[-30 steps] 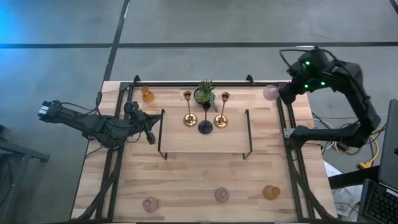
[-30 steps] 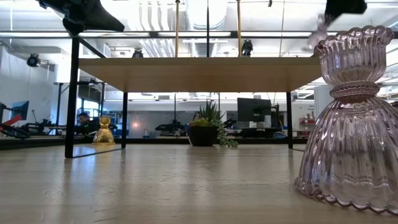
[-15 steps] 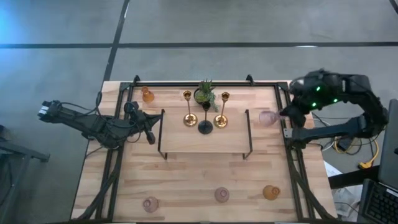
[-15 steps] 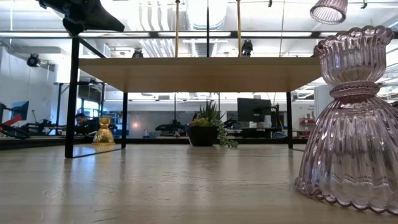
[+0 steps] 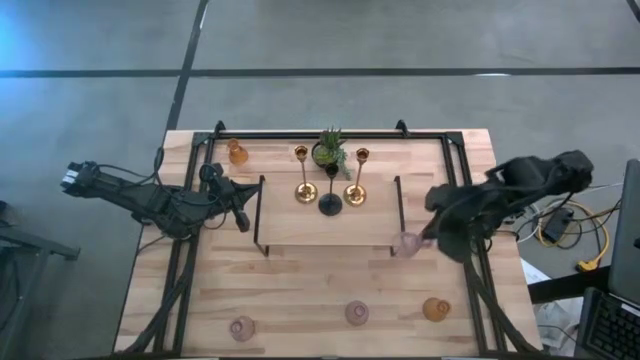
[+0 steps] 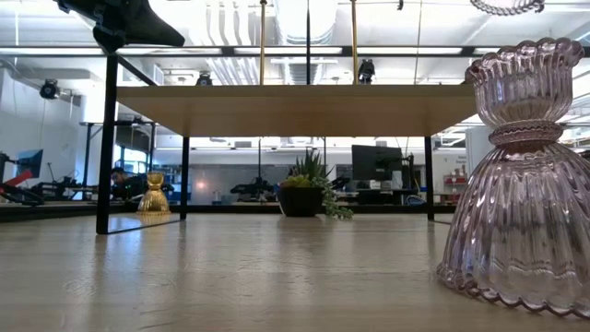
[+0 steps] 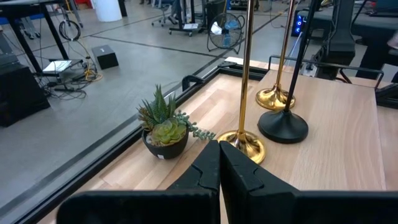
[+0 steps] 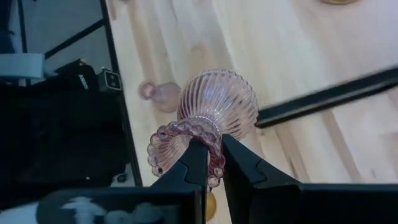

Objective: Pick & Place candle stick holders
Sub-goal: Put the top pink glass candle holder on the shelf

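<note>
High view shows the light wooden bench (image 5: 330,290) with black rails, and I go from its left side to its right. At the left edge the left pincer (image 5: 240,218) hangs well above the bench, just beside the left leg of the low wooden shelf with thin black legs (image 5: 330,232); in the left wrist view its two fingers are pressed together with nothing between them. Near the far left corner stands a squat amber glass holder (image 5: 237,152). On the shelf stand a slim tall gold holder with a round foot (image 5: 305,192), then the small potted green plant (image 5: 329,151) behind, then the slim tall black holder with a round foot (image 5: 330,205), and then a second slim tall gold holder (image 5: 355,193). Along the near edge of the bench stand a squat pink glass holder (image 5: 241,327), another pink glass holder (image 5: 357,313) and a second amber glass holder (image 5: 435,309), well apart from each other. On the right, the right pincer (image 5: 425,238) hangs over the bench just beside the right leg of the shelf. It is closed on the beaded rim of a ribbed pink glass holder (image 8: 214,109), which is held in the air and tilted; the right wrist view shows this grip clearly.
</note>
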`<state>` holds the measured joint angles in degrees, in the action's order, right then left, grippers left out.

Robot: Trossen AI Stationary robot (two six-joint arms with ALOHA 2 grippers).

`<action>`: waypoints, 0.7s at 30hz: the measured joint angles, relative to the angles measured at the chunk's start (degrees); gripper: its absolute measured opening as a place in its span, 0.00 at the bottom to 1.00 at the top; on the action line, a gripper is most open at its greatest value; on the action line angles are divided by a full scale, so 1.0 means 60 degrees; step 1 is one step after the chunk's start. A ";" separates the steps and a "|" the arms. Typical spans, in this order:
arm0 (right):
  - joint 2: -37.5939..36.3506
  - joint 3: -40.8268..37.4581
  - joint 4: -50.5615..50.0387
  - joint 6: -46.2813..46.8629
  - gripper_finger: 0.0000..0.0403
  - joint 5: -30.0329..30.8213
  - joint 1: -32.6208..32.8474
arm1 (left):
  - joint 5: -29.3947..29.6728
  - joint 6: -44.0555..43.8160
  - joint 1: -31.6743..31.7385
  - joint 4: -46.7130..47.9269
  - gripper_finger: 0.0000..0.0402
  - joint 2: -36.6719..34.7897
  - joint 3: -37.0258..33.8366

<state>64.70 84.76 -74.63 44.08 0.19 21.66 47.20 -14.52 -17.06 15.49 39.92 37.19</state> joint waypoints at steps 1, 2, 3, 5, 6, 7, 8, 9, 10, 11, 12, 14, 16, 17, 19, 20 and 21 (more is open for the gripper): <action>0.0196 0.0063 0.0003 0.0007 0.04 0.0003 0.0057 | -0.0003 0.0033 0.0000 0.0000 0.01 0.0000 0.0000; 0.0401 0.0141 -0.0019 0.0004 0.04 0.0003 0.0094 | -0.0003 0.0089 0.0000 0.0000 0.01 0.0003 0.0000; 0.0606 0.0214 -0.0055 -0.0006 0.04 -0.0006 0.0090 | -0.0003 0.0124 0.0000 0.0002 0.01 0.0000 0.0000; 0.0983 0.0347 -0.0288 -0.0113 0.04 -0.0025 0.0082 | -0.0003 0.0138 0.0000 0.0005 0.01 0.0000 0.0000; 0.1157 0.0423 -0.0385 -0.0201 0.04 -0.0029 0.0077 | -0.0003 0.0145 0.0000 0.0022 0.01 0.0000 0.0000; 0.1300 0.0533 -0.0432 -0.0345 0.04 -0.0033 0.0051 | -0.0003 0.0148 0.0000 0.0049 0.01 0.0000 0.0000; 0.1433 0.0662 -0.0467 -0.0507 0.04 -0.0037 0.0031 | -0.0003 0.0148 0.0000 0.0096 0.01 0.0000 0.0000; 0.1560 0.0780 -0.0535 -0.0658 0.04 -0.0040 -0.0012 | -0.0003 0.0148 0.0000 0.0125 0.01 0.0000 0.0000; 0.1663 0.0899 -0.0603 -0.0781 0.04 -0.0037 -0.0054 | -0.0003 0.0148 0.0000 0.0143 0.01 0.0000 0.0000; 0.1753 0.1010 -0.0604 -0.0855 0.04 -0.0036 -0.0114 | 0.0000 0.0150 0.0002 0.0182 0.01 0.0000 0.0000; 0.1855 0.1126 -0.0579 -0.0924 0.04 -0.0036 -0.0201 | -0.0003 0.0148 0.0004 0.0178 0.01 0.0000 0.0000; 0.2027 0.1328 -0.0604 -0.1139 0.04 -0.0033 -0.0460 | -0.0003 0.0148 0.0004 0.0182 0.01 0.0000 0.0000; 0.2169 0.1501 -0.0794 -0.1307 0.04 -0.0030 -0.0732 | -0.0003 0.0148 0.0004 0.0193 0.01 0.0000 0.0000; 0.2230 0.1568 -0.0928 -0.1375 0.04 -0.0030 -0.0904 | -0.0003 0.0148 0.0004 0.0205 0.01 0.0000 0.0000; 0.2303 0.1642 -0.1117 -0.1438 0.04 -0.0142 -0.1204 | -0.0002 0.0161 0.0004 0.0282 0.01 0.0002 0.0000; 0.2324 0.1652 -0.1174 -0.1515 0.04 -0.0255 -0.1342 | -0.0001 0.0163 0.0004 0.0319 0.01 0.0003 0.0000; 0.2329 0.1652 -0.1199 -0.1617 0.04 -0.0325 -0.1449 | -0.0004 0.0163 0.0004 0.0376 0.01 0.0004 0.0000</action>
<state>78.67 94.67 -81.82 34.38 -1.76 12.96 47.17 -13.54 -17.04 17.74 39.94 37.19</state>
